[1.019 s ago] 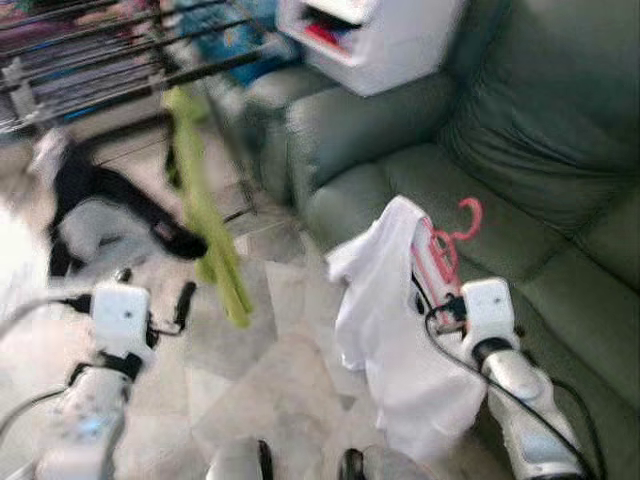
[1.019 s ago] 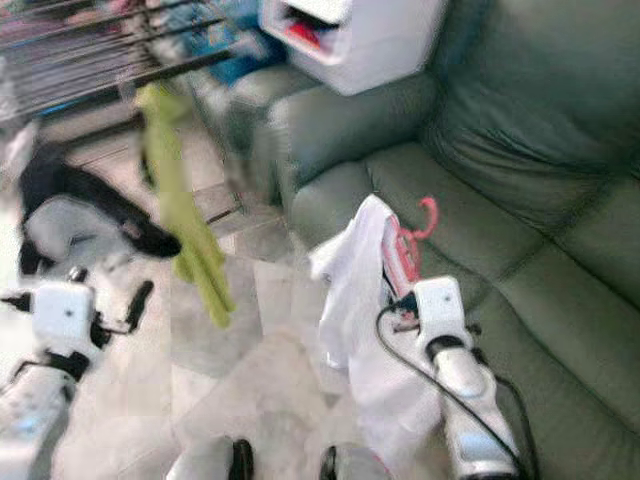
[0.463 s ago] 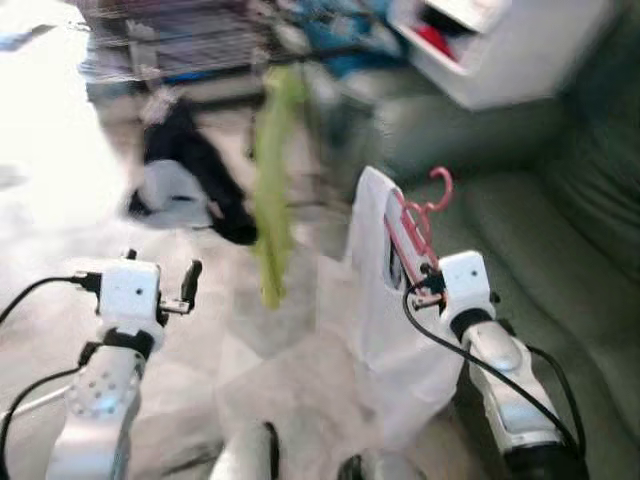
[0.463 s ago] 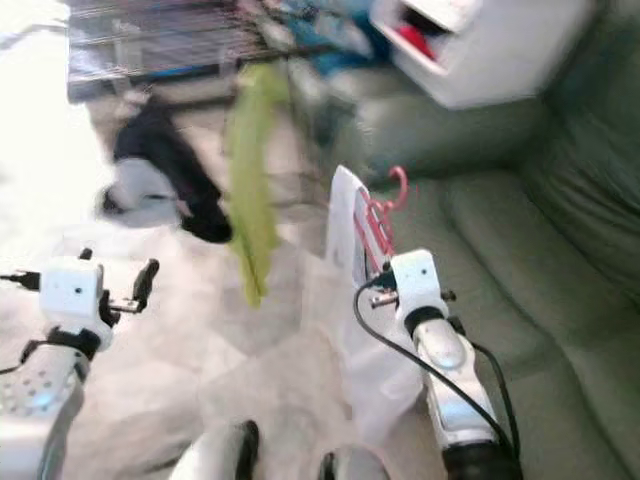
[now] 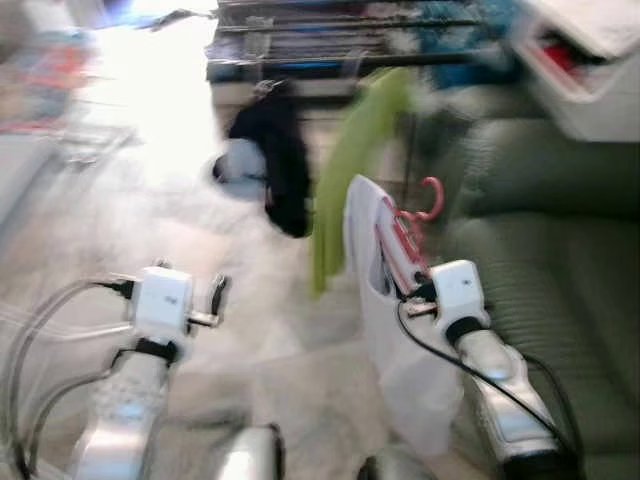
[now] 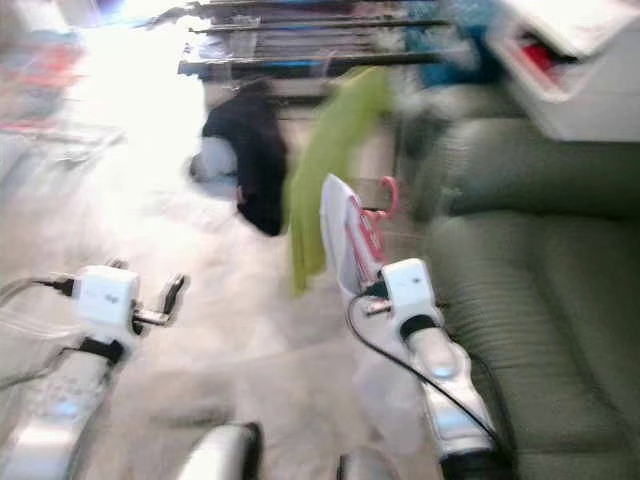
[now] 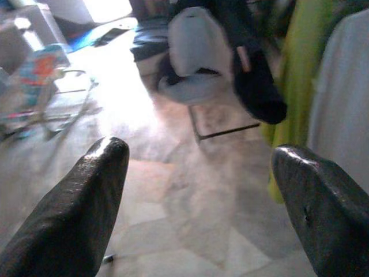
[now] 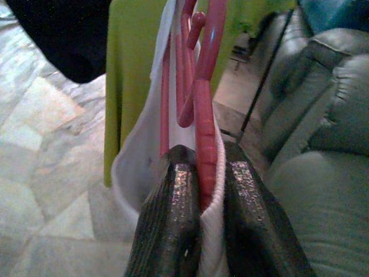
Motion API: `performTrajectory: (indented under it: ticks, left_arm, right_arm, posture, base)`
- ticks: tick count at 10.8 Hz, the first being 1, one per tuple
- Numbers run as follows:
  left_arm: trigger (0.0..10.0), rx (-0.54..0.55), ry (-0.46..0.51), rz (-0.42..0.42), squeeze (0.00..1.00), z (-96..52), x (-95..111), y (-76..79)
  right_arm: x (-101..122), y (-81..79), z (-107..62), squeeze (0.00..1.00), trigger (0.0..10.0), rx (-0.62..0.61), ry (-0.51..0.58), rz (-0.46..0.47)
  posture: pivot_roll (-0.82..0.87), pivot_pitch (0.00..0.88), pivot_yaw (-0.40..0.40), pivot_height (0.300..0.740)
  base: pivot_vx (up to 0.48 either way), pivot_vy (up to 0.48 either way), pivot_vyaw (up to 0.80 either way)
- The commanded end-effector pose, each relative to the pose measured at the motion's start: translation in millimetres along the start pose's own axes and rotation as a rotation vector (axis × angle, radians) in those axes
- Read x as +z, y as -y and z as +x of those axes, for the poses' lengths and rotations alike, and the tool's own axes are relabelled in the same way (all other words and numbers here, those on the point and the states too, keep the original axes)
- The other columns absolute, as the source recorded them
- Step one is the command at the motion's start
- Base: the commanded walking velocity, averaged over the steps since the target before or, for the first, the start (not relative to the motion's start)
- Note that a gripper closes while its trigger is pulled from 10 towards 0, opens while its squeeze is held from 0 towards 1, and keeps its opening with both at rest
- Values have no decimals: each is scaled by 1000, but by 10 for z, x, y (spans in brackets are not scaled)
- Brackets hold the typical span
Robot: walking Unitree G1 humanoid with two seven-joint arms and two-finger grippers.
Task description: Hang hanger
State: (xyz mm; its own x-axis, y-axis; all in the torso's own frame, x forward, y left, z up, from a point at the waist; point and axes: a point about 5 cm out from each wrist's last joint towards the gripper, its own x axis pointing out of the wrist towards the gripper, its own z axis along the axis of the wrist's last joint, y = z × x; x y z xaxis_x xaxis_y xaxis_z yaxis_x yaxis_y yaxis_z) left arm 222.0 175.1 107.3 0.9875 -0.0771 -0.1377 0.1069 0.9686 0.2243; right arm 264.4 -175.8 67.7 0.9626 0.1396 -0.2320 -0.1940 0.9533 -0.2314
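Right gripper (image 8: 199, 216) pinched on pink hanger (image 5: 408, 235) carrying white garment (image 5: 375, 300), held up beside green sofa (image 5: 545, 260), hook pointing upward above the fingers. Left gripper (image 7: 202, 202) spread wide over the floor, holding nothing

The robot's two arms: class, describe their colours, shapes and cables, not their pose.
Both arms are silver tubes ending in white box-shaped wrist blocks. The left gripper and right gripper each have two long black fingers. Black cables loop along each arm.

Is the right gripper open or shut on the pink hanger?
Shut: the right gripper has its jaws clamped on the pink hanger and white garment.
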Motion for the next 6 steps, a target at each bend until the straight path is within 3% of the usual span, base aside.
performTrajectory:
  ticks: [1,3,4,6]
  left_arm:
    - [10000,50,-19,48,0,10,-19,-25]
    - [10000,30,-1,22,0,-2,-10,9]
    - [10000,72,26,39,0,27,23,-14]
    - [10000,36,40,16,0,106,71,-27]
  right_arm:
    - [125,12,32,0,10000,-3,67,-12]
    - [126,26,61,0,10000,-15,71,-4]
    - [138,18,78,0,10000,-17,74,0]
    - [168,-33,88,0,10000,7,90,3]
  posture:
    - [29,90,-18,740]
    - [32,83,-9,740]
    - [32,89,-8,740]
    - [32,90,-10,740]
  base:
    - [0,0,800]
    - [0,0,800]
    - [0,0,800]
    - [0,0,800]
